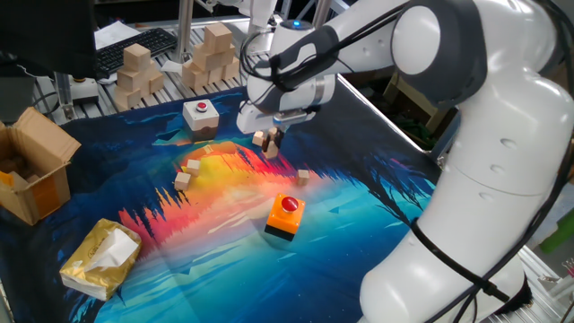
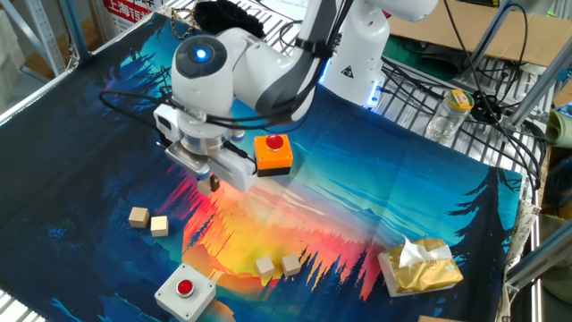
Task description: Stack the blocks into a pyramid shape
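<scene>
My gripper (image 2: 213, 183) hangs a little above the cloth, left of the orange button box (image 2: 273, 154). Its fingers stand close together and seem shut on a tiny tan block (image 2: 213, 184). In the one fixed view the gripper (image 1: 272, 145) is right next to a loose block (image 1: 260, 138). Two blocks (image 2: 138, 216) (image 2: 159, 225) lie side by side below and left of the gripper. Two more (image 2: 265, 266) (image 2: 291, 264) lie together near the white button box; they also show in the one fixed view (image 1: 193, 166) (image 1: 182, 179). A single block (image 1: 303, 176) lies just above the orange box.
A white button box (image 2: 183, 288) sits at the cloth's edge. A crumpled yellow bag (image 2: 420, 266) lies at one corner. An open cardboard box (image 1: 31, 170) and piles of large wooden blocks (image 1: 208, 56) stand beyond the cloth. The arm's base (image 2: 357, 54) rises behind the orange box.
</scene>
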Robot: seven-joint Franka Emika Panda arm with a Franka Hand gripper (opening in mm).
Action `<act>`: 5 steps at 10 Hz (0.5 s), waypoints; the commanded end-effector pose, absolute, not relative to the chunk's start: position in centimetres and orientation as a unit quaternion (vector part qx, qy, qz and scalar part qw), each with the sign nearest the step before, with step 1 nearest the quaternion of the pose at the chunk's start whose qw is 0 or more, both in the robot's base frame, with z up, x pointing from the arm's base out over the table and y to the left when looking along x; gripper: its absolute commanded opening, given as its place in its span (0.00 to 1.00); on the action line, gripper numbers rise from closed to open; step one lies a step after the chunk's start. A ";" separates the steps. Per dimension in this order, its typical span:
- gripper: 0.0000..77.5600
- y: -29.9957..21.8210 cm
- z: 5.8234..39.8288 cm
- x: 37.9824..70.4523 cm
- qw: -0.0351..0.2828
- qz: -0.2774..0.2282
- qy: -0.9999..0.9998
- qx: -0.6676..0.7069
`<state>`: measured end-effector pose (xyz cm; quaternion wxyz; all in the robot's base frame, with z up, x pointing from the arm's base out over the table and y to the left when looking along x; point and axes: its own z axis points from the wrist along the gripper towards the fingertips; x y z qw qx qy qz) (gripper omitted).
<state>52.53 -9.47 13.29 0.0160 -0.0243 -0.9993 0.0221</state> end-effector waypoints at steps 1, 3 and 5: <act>0.01 -9.8 11.6 52.4 0.003 0.024 -1.000 -0.009; 0.01 -9.9 11.2 52.4 0.003 0.024 -1.000 -0.003; 0.01 -10.0 10.7 52.5 0.003 0.023 -1.000 0.006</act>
